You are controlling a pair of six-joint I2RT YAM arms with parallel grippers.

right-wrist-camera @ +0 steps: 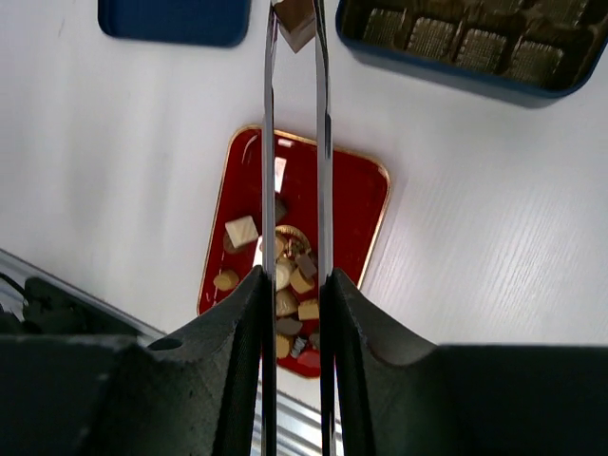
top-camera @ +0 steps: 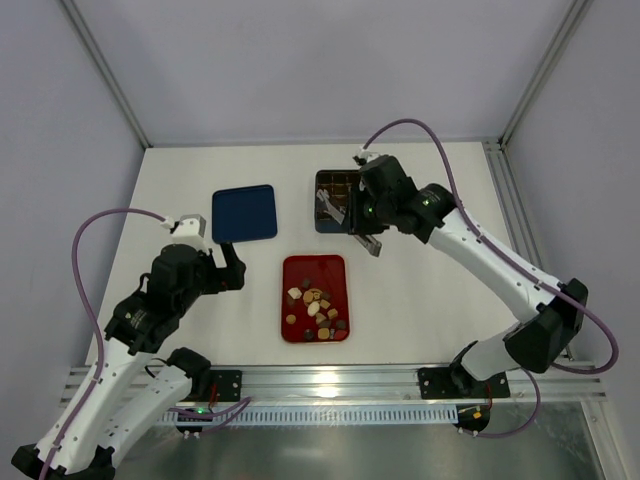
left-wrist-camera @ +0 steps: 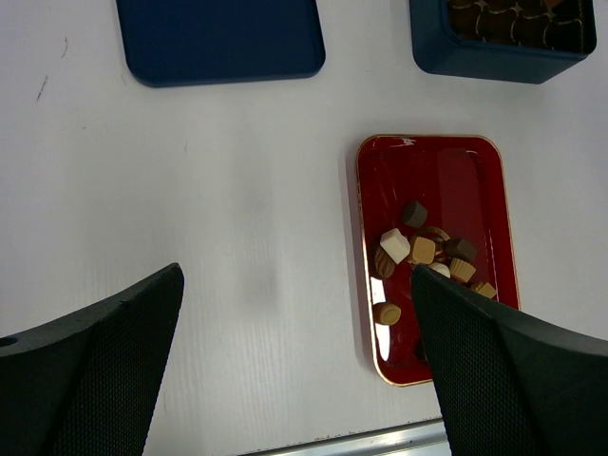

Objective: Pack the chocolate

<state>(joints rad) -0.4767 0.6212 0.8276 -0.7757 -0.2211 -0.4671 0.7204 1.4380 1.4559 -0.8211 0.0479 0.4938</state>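
Several chocolate pieces (top-camera: 318, 305), brown, tan and cream, lie in a flat red tray (top-camera: 315, 268); they also show in the left wrist view (left-wrist-camera: 423, 252) and the right wrist view (right-wrist-camera: 241, 230). My right gripper (top-camera: 352, 222) (right-wrist-camera: 294, 275) is shut on metal tongs (right-wrist-camera: 269, 142). The tongs' tips pinch one brown-tan piece (right-wrist-camera: 295, 21), held in the air near the left edge of the dark blue grid box (top-camera: 335, 182) (right-wrist-camera: 456, 76). My left gripper (top-camera: 230, 265) (left-wrist-camera: 296, 285) is open and empty over bare table, left of the tray (left-wrist-camera: 446, 171).
The box's flat blue lid (top-camera: 244, 213) (left-wrist-camera: 218, 38) (right-wrist-camera: 176, 17) lies left of the box (left-wrist-camera: 494, 59). The metal rail (top-camera: 330, 380) runs along the table's near edge, just below the tray (right-wrist-camera: 351, 199).
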